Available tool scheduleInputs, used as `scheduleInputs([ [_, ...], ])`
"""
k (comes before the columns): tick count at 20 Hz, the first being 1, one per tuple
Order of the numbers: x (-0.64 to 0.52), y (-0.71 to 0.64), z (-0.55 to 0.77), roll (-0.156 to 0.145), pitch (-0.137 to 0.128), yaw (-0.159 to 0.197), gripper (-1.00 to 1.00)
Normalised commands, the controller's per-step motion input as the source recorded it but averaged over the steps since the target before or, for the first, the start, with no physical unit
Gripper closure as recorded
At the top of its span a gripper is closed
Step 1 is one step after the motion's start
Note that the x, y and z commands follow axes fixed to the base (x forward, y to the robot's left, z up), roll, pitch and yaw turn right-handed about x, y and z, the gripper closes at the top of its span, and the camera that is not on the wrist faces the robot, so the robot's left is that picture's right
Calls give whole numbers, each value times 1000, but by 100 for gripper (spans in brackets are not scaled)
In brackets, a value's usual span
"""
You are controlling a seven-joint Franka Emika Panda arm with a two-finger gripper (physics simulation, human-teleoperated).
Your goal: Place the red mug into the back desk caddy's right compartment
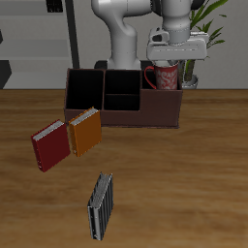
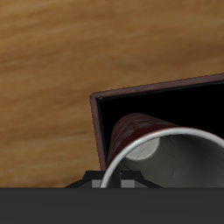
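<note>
The wooden table [image 1: 194, 184] carries 1 back desk caddy [image 1: 121, 107] and 3 books [image 1: 82, 165].

Wood, glaze and matt board

The desk [image 1: 194, 184] showed a warm, streaked wood grain with a soft sheen. The red mug [image 2: 140, 131] looked glazed ceramic, speckled outside, smooth pale grey inside. The back desk caddy [image 1: 160, 108] appeared matt, dark brown, its walls plain and smooth.

Loose books on the wooden table

A red book [image 1: 49, 146] and an orange book [image 1: 85, 131] lie just beside each other on the table [image 1: 184, 184]; a grey striped book [image 1: 101, 205] lies apart, nearer the front edge. A green plant [image 1: 205, 34] stands behind.
</note>
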Motion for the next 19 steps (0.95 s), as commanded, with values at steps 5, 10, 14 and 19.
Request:
scheduleInputs([
  [5, 137, 40, -29, 24, 13, -45, -100],
  [10, 89, 44, 0, 37, 9, -61, -100],
  [14, 79, -18, 119, -8, -23, -28, -100],
  [19, 24, -73, 106, -6, -18, -9, -100],
])
